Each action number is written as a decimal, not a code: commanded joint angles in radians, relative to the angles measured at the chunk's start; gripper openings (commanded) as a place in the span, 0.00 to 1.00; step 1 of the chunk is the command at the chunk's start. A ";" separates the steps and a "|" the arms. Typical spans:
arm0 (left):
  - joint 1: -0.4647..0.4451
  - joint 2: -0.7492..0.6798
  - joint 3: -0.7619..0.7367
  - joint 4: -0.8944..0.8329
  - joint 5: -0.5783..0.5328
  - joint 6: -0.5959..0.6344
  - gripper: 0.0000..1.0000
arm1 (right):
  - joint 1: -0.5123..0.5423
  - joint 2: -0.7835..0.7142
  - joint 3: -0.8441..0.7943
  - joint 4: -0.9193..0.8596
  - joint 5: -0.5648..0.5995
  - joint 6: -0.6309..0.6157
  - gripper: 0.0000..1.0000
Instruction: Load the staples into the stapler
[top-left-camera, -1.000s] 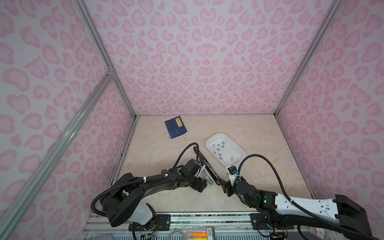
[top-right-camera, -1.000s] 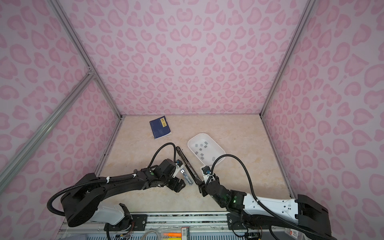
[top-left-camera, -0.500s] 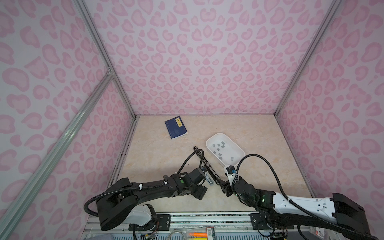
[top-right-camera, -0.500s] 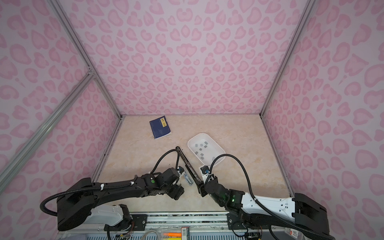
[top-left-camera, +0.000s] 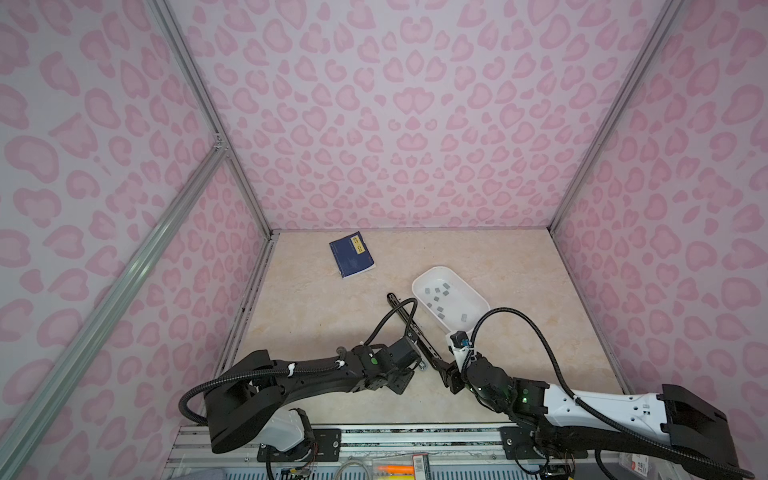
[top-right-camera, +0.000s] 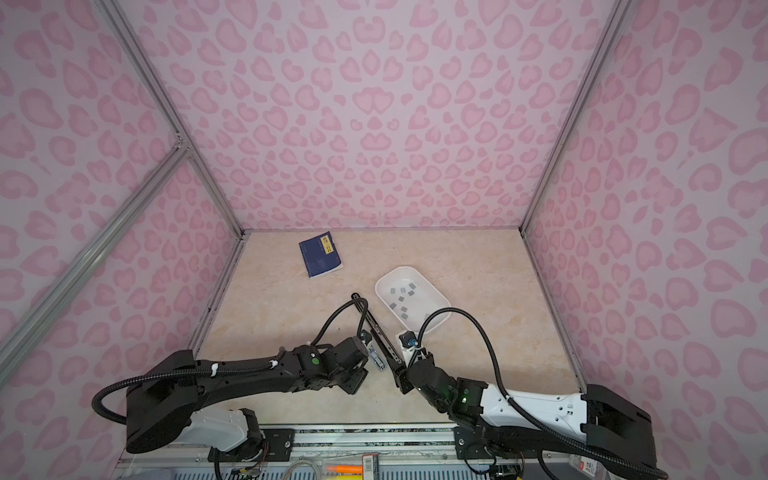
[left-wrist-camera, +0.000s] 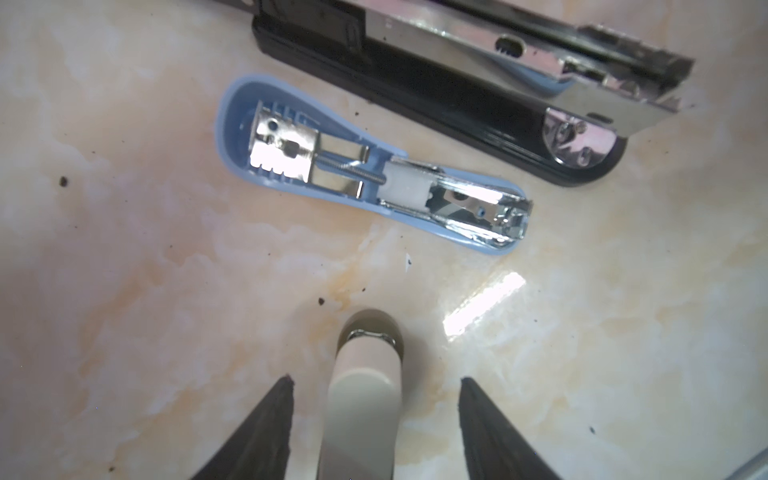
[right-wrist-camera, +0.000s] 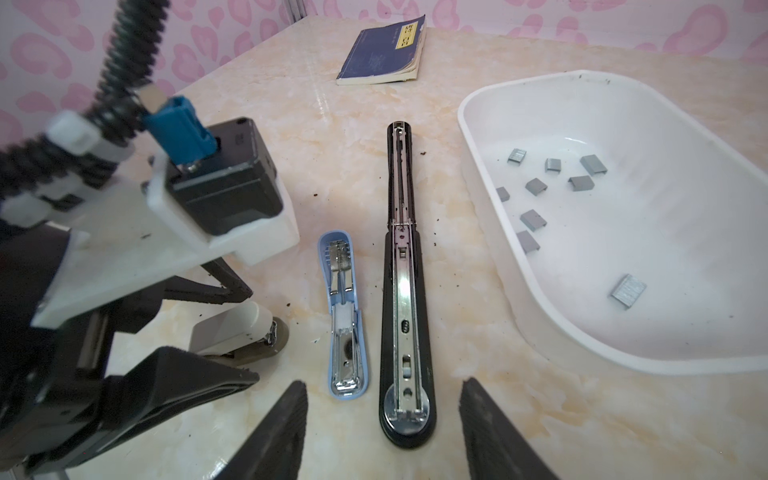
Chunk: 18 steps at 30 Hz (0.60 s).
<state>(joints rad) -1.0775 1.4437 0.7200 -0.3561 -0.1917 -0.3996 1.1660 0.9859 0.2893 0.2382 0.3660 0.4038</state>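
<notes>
Three staplers lie near the table's front. A long black stapler is folded open flat with its metal channel up. Beside it, a small blue stapler also lies open. A beige stapler sits between the fingers of my left gripper, which is open, with a gap on each side. My right gripper is open, its fingers either side of the black stapler's rounded end without touching it. The staples are several small grey blocks lying in a white tray.
A dark blue book lies flat near the back left of the table. The white tray stands just right of the black stapler. Pink patterned walls close in the table on three sides. The left arm's cable loops over the black stapler.
My left gripper has shifted a little toward the front and its jaws have narrowed around the beige stapler. The right gripper has hardly moved.
</notes>
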 joint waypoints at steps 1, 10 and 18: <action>-0.001 0.012 0.019 -0.024 -0.030 -0.007 0.51 | 0.001 0.005 -0.004 0.012 0.003 0.004 0.60; -0.001 0.033 0.022 -0.016 -0.031 -0.009 0.27 | 0.002 0.020 -0.008 0.027 0.001 0.008 0.59; -0.002 0.006 0.060 -0.014 -0.028 0.026 0.12 | 0.000 0.049 -0.002 0.046 -0.003 0.013 0.59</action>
<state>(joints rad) -1.0775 1.4696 0.7528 -0.3706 -0.2104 -0.3985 1.1660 1.0275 0.2859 0.2550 0.3656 0.4072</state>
